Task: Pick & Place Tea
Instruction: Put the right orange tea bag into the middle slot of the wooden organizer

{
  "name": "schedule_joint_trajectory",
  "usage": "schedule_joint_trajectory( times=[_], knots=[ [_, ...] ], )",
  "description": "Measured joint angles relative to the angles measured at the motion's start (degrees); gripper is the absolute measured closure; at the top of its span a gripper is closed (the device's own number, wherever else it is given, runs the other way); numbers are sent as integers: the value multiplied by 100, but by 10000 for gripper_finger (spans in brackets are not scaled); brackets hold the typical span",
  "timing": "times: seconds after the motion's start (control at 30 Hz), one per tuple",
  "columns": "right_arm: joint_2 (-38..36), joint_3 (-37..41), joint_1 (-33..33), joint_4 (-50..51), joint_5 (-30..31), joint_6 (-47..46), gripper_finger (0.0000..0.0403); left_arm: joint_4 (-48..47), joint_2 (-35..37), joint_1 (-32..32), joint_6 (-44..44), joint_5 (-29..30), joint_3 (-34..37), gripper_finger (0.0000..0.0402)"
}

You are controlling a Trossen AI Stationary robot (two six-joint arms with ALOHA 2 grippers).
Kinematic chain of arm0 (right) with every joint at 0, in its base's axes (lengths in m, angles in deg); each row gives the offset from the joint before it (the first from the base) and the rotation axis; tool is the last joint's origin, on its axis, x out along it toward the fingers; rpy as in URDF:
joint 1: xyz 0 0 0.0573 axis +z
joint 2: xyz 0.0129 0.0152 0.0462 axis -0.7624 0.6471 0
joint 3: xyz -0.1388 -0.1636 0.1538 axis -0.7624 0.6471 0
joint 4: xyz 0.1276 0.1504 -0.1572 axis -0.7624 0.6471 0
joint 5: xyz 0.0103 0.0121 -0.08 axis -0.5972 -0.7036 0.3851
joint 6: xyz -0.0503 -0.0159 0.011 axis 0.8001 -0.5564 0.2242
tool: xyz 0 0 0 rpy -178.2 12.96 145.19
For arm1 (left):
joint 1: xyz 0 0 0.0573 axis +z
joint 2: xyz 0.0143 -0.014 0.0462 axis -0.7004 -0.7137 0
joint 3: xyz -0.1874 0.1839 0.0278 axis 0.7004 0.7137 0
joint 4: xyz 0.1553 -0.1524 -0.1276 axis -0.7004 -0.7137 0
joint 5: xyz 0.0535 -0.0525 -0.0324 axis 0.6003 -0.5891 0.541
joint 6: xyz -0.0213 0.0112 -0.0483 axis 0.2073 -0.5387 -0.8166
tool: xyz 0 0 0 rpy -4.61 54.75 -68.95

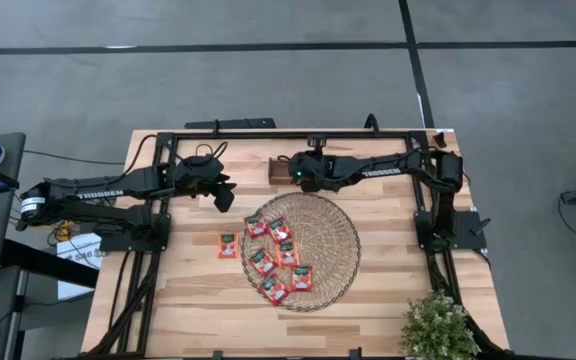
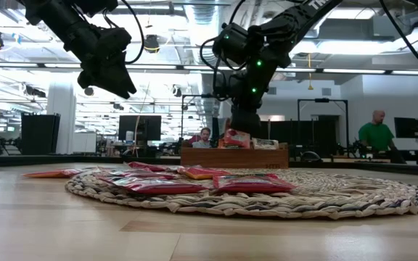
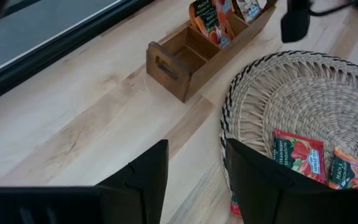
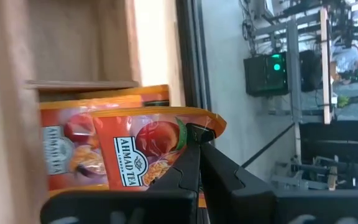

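Several red-orange tea sachets point(image 1: 273, 255) lie flat on the round woven mat point(image 1: 333, 240), and one more point(image 1: 228, 245) lies on the table to its left. The wooden tray point(image 1: 276, 170) stands beyond the mat's far edge, with sachets point(image 3: 213, 18) upright in it. My right gripper point(image 4: 196, 135) hovers over the tray, shut on an orange sachet point(image 4: 142, 152). My left gripper point(image 3: 194, 177) is open above the table left of the mat, nothing between its fingers. My right gripper pinches the orange sachet by a corner of its edge point(image 4: 211, 124) between its two fingertips point(image 4: 188, 155), coming at it slanting down from the table's right. The sachet stands on edge in a tray compartment beside another sachet point(image 4: 61, 155). Whether it rests on the tray floor I cannot tell.
A potted plant point(image 1: 438, 325) stands at the table's near right corner. A black frame point(image 1: 298, 133) runs along the far edge behind the tray. People point(image 2: 374, 134) sit and stand in the room beyond. Bare wood lies near the front edge.
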Motion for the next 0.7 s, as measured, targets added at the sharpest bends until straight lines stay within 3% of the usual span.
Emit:
schedule_joint_trajectory(
  times=[0.37,0.7],
  knots=[
    [16,0,-28,-265,-349,-6,403,-2,-2,0,48,55,0,250],
    [362,5,-22,-250,-177,40,403,-2,0,0,173,61,0,250]
  ],
)
